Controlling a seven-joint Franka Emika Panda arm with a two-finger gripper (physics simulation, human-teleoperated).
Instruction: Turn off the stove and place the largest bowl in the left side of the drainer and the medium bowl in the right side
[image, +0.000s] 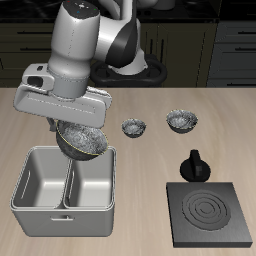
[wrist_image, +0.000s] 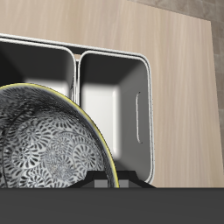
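While the largest bowl (image: 83, 141) hangs tilted above the back rim of the drainer (image: 62, 206), both compartments below stand open. The gripper (image: 72, 124) holds the bowl by its rim, jaws closed narrow on it; wrist view shows the bowl (wrist_image: 48, 140) filling the foreground over the drainer (wrist_image: 149, 114). Medium bowl (image: 182, 121) and tiny bowl (image: 133, 127) sit well apart on bare table (image: 200, 100). Stove (image: 211, 215) coils dark, knob (image: 193, 165) just behind it.
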